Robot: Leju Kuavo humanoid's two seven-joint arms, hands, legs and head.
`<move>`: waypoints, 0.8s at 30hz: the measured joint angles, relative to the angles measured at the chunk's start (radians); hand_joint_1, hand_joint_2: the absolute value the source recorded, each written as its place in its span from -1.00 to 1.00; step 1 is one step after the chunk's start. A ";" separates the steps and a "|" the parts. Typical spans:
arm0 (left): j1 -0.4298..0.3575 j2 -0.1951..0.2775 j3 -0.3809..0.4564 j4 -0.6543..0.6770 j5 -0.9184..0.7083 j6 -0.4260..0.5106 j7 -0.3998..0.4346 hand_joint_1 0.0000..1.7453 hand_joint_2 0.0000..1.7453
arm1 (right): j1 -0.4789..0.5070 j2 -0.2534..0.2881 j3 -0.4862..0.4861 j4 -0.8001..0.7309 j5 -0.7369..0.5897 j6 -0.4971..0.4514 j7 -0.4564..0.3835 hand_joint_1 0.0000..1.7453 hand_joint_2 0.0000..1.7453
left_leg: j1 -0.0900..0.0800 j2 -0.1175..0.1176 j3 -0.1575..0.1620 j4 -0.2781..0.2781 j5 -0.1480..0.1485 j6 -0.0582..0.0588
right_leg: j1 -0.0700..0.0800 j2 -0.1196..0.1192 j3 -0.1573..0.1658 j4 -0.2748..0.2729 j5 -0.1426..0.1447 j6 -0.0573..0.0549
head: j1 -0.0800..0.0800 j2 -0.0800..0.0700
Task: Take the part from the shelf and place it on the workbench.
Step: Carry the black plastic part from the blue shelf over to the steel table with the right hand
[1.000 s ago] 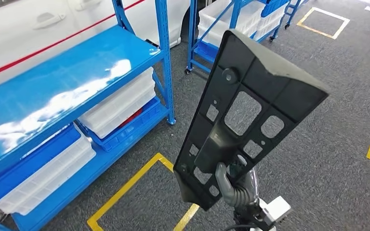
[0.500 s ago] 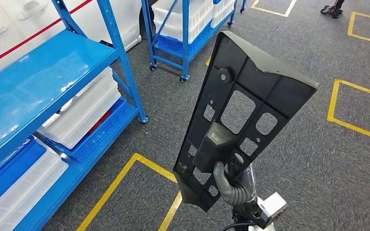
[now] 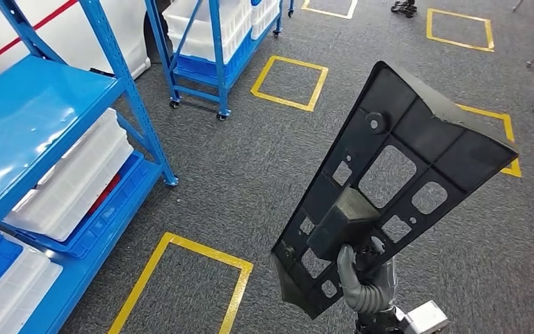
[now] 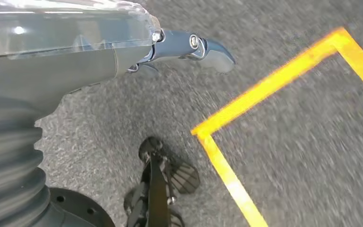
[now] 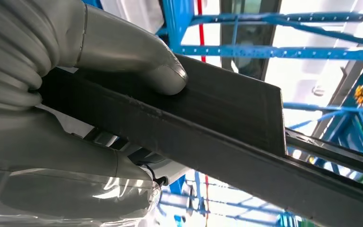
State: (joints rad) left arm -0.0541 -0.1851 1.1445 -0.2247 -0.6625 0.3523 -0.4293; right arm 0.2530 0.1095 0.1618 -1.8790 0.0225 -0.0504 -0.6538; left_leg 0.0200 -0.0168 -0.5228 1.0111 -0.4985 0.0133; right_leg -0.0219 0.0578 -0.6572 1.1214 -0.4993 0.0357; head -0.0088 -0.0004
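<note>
Head view, nearest: the right robot hand point(image 3: 361, 275) grips the part point(image 3: 389, 188), a matte black moulded panel with rectangular cut-outs, upright by its lower end, probably for carrying clear of the body. The left robot hand point(image 4: 189, 47) hangs empty, fingers loose, over grey carpeted floor point(image 3: 264, 174). Beyond stands the glossy blue shelf point(image 3: 35, 118).

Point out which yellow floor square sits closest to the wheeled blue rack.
The yellow square just right of the wheeled blue rack, next to its caster corner. The other outlines lie farther off: one by the near shelf, others toward the far and right edges.
</note>
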 joint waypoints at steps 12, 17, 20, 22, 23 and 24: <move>0.003 0.010 -0.040 0.000 -0.048 -0.050 -0.011 -1.00 1.00 | 0.075 0.002 -0.060 -0.077 0.015 -0.029 -0.002 1.00 1.00 | -0.029 0.145 0.004 0.001 -0.009 -0.006 | 0.034 -0.117 0.084 -0.099 0.020 -0.047 | 0.000 0.000; 0.006 0.016 -0.051 0.000 -0.058 -0.066 -0.010 -1.00 1.00 | 0.103 0.006 -0.076 -0.102 0.014 -0.033 -0.007 1.00 1.00 | -0.022 0.043 -0.025 0.092 -0.081 -0.020 | 0.020 -0.076 0.085 -0.116 0.036 -0.063 | -0.001 0.000; 0.006 0.016 -0.051 0.000 -0.058 -0.066 -0.010 -1.00 1.00 | 0.103 0.006 -0.076 -0.102 0.014 -0.033 -0.007 1.00 1.00 | -0.022 0.042 -0.027 0.095 -0.083 -0.021 | 0.020 -0.075 0.085 -0.116 0.036 -0.063 | -0.001 0.000; 0.006 0.016 -0.051 0.000 -0.058 -0.066 -0.010 -1.00 1.00 | 0.103 0.006 -0.076 -0.102 0.014 -0.033 -0.007 1.00 1.00 | -0.022 0.041 -0.027 0.096 -0.083 -0.021 | 0.020 -0.075 0.085 -0.116 0.036 -0.063 | -0.001 0.000; 0.007 0.016 -0.051 0.000 -0.058 -0.066 -0.010 -1.00 1.00 | 0.104 0.007 -0.076 -0.103 0.014 -0.033 -0.007 1.00 1.00 | -0.022 0.040 -0.029 0.101 -0.086 -0.021 | 0.020 -0.074 0.085 -0.116 0.036 -0.063 | -0.001 0.000; 0.007 0.016 -0.052 0.000 -0.059 -0.067 -0.010 -1.00 1.00 | 0.105 0.007 -0.076 -0.103 0.014 -0.033 -0.007 1.00 1.00 | -0.022 0.037 -0.038 0.121 -0.097 -0.021 | 0.020 -0.070 0.085 -0.116 0.036 -0.063 | -0.001 0.000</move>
State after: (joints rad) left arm -0.0467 -0.1689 1.0927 -0.2246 -0.7211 0.2854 -0.4395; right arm 0.3575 0.1168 0.0859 -1.9823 0.0365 -0.0832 -0.6610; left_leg -0.0017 0.0201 -0.5606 1.1326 -0.5955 -0.0079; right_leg -0.0017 -0.0127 -0.5726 1.0052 -0.4631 -0.0277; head -0.0098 -0.0004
